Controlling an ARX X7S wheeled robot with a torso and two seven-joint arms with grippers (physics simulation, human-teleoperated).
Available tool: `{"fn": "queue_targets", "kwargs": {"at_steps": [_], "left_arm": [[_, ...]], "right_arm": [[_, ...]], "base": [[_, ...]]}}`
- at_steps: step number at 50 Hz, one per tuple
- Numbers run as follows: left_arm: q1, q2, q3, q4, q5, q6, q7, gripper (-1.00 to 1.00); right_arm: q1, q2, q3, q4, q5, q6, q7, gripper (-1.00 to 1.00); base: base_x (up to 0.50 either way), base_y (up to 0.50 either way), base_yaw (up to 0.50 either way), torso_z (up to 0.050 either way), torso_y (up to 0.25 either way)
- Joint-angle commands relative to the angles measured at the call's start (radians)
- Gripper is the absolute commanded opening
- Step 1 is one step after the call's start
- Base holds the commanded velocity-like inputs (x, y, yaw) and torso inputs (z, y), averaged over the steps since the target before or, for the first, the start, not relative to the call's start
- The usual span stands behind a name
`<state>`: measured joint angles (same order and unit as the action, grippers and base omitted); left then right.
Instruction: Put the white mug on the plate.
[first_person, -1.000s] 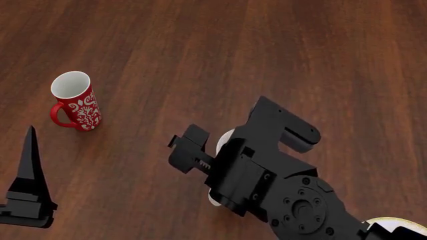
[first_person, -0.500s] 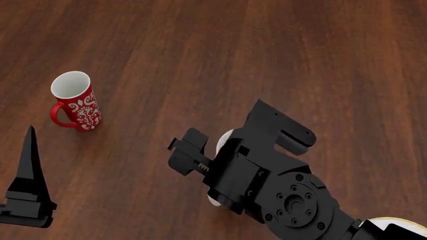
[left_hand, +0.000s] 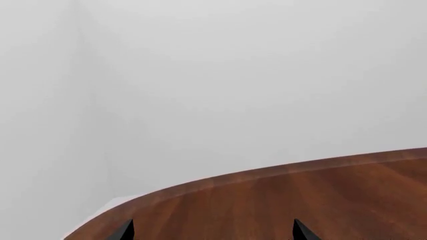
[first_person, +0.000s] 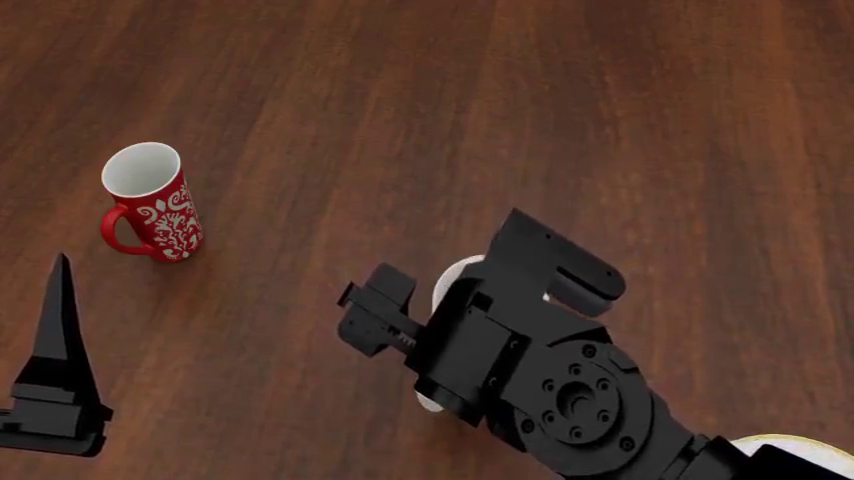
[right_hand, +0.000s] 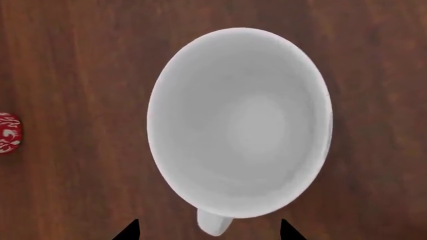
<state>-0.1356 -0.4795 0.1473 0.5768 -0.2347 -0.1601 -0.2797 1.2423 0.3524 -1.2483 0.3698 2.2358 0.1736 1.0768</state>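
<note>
Directly beneath the right gripper (right_hand: 208, 231), the white mug (right_hand: 240, 122) stands upright on the tabletop (first_person: 534, 110), its mouth filling the right wrist view and its handle (right_hand: 213, 223) between the two spread fingertips. The jaws are wide and hold nothing. In the head view, at lower centre, only a sliver of the white mug (first_person: 447, 282) shows past the arm, which over the last second has rolled slightly and settled lower over it: a descent toward a grasp, judged not yet made. The plate (first_person: 801, 447) peeks in at the lower right corner, near the arm. The red mug (first_person: 151, 203) stands at upper left, well apart. The left gripper (left_hand: 210, 232) idles with jaws wide, empty.
</note>
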Motion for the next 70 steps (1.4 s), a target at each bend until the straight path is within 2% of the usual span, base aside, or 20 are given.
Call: {"fn": "queue_targets", "kwargs": {"at_steps": [1,70], "left_arm": [[0.001,-0.001,0.003,-0.004,0.000,0.003,-0.001,1.00],[0.004,-0.010,0.012,-0.022,-0.003,0.015,-0.008,1.00]], "right_arm": [[-0.006,-0.009,-0.003,0.029,0.005,0.009,-0.014,1.00],[-0.020,-0.082,-0.034,0.184,0.010,0.071,-0.082,1.00]], "base": [[0.00,0.00,0.00,0.000,0.000],[0.00,0.00,0.00,0.000,0.000]]}}
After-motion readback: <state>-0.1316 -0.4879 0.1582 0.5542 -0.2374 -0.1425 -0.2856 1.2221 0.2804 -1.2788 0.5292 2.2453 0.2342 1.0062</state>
